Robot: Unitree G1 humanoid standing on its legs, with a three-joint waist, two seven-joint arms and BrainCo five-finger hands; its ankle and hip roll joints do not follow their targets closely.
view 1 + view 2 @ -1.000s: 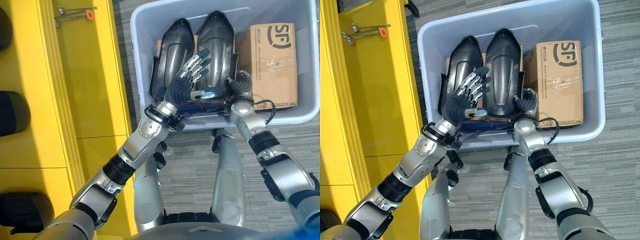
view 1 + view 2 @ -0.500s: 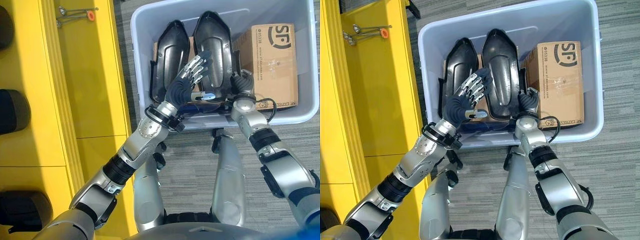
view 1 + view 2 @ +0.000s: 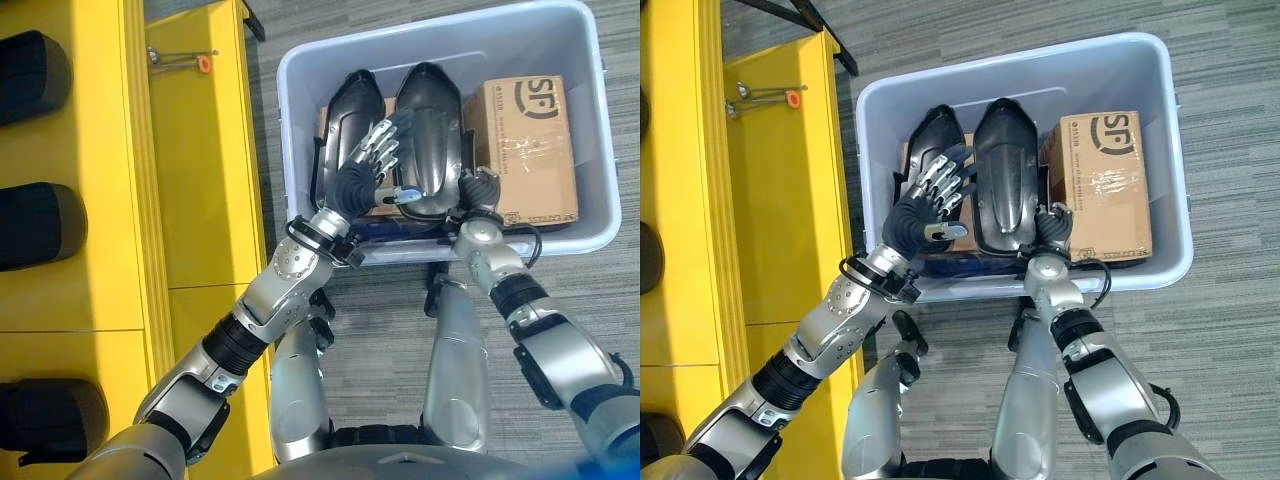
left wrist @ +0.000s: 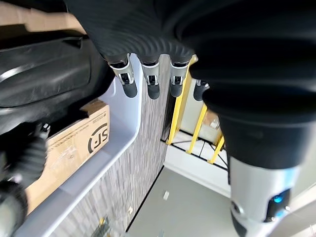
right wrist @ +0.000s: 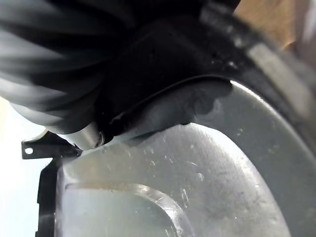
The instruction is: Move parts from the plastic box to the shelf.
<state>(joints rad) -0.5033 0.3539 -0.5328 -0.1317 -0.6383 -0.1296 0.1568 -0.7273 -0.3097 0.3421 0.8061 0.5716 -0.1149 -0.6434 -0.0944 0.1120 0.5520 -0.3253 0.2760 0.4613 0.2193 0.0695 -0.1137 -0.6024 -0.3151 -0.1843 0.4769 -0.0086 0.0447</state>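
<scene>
Grasping step, by the look of it: the right hand was down in the plastic box, working on the black moulded part nearer the cardboard carton. Left hand had fingers straight and spread, held clear above that part and a second black part just beside it, nothing gripped. Right hand sat low at the part's edge, fingers closed on it. Part looked glossy, dark, elongated with a pointed far end and a raised rim, standing tilted in the box. Next move probably needs a lift clear, then swing toward the yellow shelf beyond the left hand.
</scene>
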